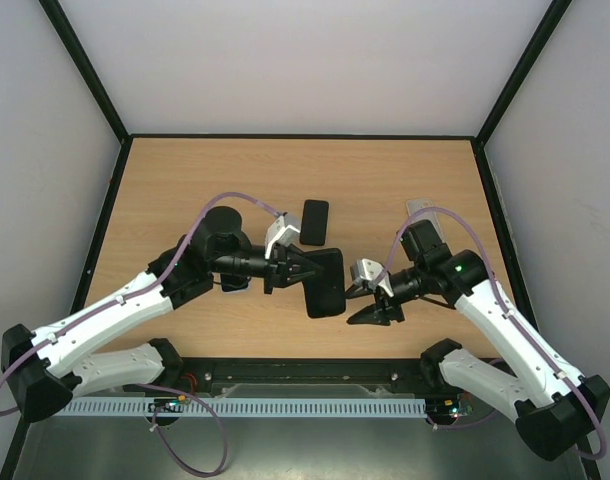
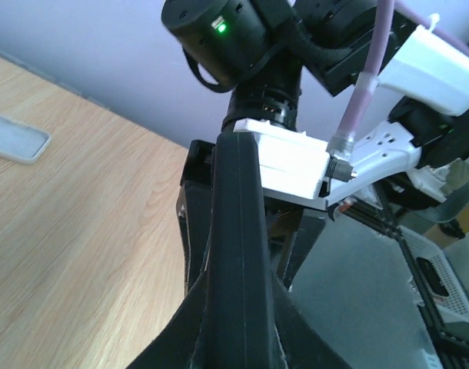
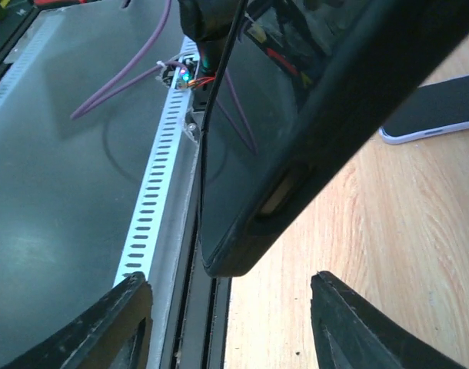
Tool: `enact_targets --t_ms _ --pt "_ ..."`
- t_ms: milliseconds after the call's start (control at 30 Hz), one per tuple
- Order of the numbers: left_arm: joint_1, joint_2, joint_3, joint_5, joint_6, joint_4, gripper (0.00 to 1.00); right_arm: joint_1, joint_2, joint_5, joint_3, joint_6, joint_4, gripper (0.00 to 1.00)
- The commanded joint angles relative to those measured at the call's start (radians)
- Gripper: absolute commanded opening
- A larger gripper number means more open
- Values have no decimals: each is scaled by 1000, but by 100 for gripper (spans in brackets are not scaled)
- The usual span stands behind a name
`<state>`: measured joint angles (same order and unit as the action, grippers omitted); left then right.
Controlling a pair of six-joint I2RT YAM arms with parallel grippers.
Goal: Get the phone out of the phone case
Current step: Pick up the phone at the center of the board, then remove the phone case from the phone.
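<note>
- Black slab smartphone (image 1: 327,285) is held above the wooden table's (image 1: 185,180) middle, pinched by the left gripper (image 1: 299,268).
- Right gripper (image 3: 228,288): fingers spread, just below the smartphone's corner.
- Pale lavender soft phone case (image 2: 15,138) lies flat toward the right edge.

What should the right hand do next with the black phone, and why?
Probably ease forward until the free end of the black phone sits between its fingers. The left hand pinches the other end, while the right hand has its fingers apart, with that free end just ahead, untouched.
</note>
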<state>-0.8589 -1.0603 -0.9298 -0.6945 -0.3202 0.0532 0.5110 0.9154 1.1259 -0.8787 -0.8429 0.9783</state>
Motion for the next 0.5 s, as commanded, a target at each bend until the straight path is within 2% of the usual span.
enact_targets --t_ms 0,67,267,467 --pt "0 45 34 -80 -96 -217 2 9 -31 38 -3 -77 86 52" --pt "-1 44 40 -87 -112 -238 2 10 -43 34 -12 -40 70 45" --pt "0 16 2 -92 -120 -197 2 9 -67 35 -47 -56 114 40" --pt "-1 -9 -19 -65 -124 -170 2 20 -66 60 -58 16 75 33"
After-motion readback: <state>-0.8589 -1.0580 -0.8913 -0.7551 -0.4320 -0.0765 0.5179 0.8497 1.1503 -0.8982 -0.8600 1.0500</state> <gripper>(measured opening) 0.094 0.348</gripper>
